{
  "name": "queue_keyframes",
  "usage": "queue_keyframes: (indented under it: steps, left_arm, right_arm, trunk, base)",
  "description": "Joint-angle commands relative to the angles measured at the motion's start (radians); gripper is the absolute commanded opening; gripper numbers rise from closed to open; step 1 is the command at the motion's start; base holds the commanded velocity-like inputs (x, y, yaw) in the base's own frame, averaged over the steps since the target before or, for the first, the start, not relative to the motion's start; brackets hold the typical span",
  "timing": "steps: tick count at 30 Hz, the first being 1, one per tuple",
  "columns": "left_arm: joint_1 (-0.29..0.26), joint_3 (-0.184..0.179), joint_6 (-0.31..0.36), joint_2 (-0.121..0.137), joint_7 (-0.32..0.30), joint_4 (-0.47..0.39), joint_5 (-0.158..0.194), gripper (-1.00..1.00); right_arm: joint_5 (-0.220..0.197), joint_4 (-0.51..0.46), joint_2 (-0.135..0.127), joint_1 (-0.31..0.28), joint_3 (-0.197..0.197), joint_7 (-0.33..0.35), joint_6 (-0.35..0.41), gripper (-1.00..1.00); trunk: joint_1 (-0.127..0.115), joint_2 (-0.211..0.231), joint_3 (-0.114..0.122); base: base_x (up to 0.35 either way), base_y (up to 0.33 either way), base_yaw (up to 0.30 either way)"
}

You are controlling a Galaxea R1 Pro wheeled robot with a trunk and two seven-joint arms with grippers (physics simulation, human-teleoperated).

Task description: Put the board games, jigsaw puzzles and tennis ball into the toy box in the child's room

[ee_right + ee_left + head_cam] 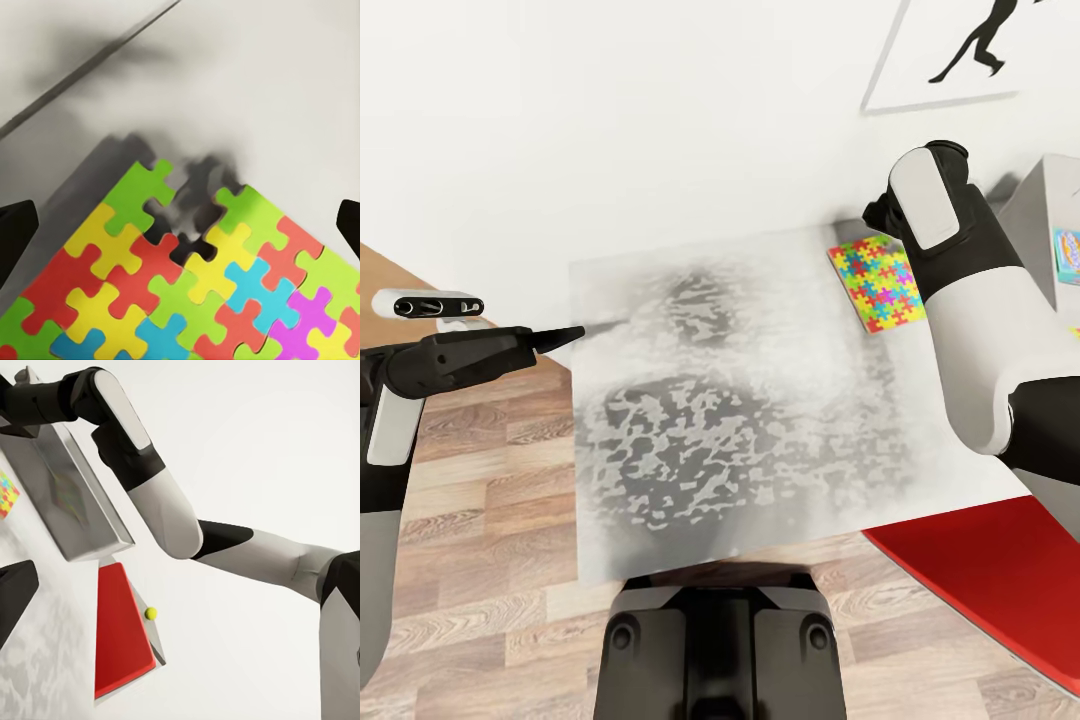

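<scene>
A jigsaw puzzle of bright interlocking pieces lies flat on the white table near the wall. My right gripper hovers open just over the puzzle, one dark fingertip at each side edge of the right wrist view and nothing between them. The grey toy box stands to the puzzle's right, with a blue board game lying in it. My left gripper hangs off the table's left end, open and empty, pointing across the top. The left wrist view shows the toy box and the tennis ball farther off.
A red flat surface lies low at the front right, beside the table's corner. Wooden floor runs along the left and front. A framed silhouette picture hangs on the white wall. My base stands against the table's front edge.
</scene>
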Motion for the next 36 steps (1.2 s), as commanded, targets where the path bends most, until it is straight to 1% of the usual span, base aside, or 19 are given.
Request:
queue_keyframes:
  steps: [1, 36]
  left_arm:
    - [0.000, 0.000, 0.010, 0.000, -0.003, 0.000, 0.000, 1.00]
    - [0.000, 0.001, 0.010, 0.000, -0.003, 0.000, 0.000, 1.00]
  right_arm:
    - [-0.007, -0.001, -0.001, -0.001, 0.006, -0.008, 0.006, 1.00]
    - [-0.007, -0.001, -0.002, -0.001, 0.006, -0.007, 0.006, 1.00]
  trunk:
    - [0.001, -0.002, -0.002]
    - [0.001, -0.002, -0.026]
  base:
    - [0.000, 0.000, 0.000]
    - [0.015, 0.000, 0.000]
